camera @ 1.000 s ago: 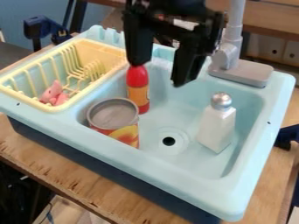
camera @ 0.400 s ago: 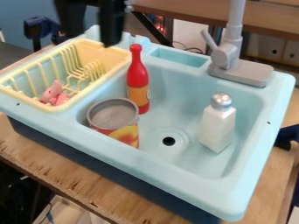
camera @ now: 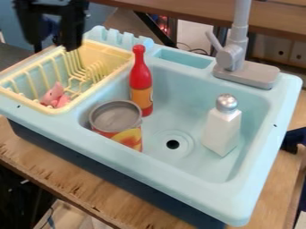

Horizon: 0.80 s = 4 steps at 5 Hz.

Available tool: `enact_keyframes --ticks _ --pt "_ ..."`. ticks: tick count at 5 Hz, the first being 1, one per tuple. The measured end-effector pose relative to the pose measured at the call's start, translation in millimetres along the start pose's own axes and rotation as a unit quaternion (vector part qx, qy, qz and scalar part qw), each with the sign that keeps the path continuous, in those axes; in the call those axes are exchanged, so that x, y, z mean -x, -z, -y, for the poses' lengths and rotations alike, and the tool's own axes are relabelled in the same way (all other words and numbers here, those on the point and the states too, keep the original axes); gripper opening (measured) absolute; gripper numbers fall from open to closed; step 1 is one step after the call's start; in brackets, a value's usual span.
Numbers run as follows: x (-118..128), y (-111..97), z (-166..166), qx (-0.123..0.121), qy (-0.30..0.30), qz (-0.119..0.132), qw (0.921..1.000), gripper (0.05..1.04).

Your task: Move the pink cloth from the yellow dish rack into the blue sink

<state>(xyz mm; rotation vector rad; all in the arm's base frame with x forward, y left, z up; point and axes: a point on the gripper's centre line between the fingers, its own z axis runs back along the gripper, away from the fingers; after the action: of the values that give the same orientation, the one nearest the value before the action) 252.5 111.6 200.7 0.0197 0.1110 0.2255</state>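
My gripper (camera: 55,44) hangs at the upper left, above the back of the yellow dish rack (camera: 92,97), open with nothing between its fingers. A small pink toy (camera: 55,95) lies in the rack's left part. In the light blue sink (camera: 197,172), a red bottle with an orange label (camera: 141,82) stands upright near the left wall. Just in front of it is an open can (camera: 125,136) with a grey inside. Right of the drain stands a white shaker with a silver top (camera: 222,127).
A grey faucet (camera: 245,74) rises from the sink's back rim. The sink unit rests on a wooden table (camera: 78,183). Dark blue clamps show at the right edge (camera: 293,139) and behind the rack at the upper left.
My gripper has moved left from above the sink's back to above the rack, ending a little lower than in the middle frame. The toy, bottle, can and shaker have not moved.
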Motion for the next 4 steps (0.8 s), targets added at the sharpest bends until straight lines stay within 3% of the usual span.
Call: enact_keyframes --ticks 1,3,4 --pt "-1 8 -24 0.001 -0.040 -0.004 0.9992 1.001" --pt "-8 27 -37 -0.003 -0.060 0.023 0.9979 1.001" --pt "-11 42 -35 -0.004 -0.095 0.049 0.9942 1.001"
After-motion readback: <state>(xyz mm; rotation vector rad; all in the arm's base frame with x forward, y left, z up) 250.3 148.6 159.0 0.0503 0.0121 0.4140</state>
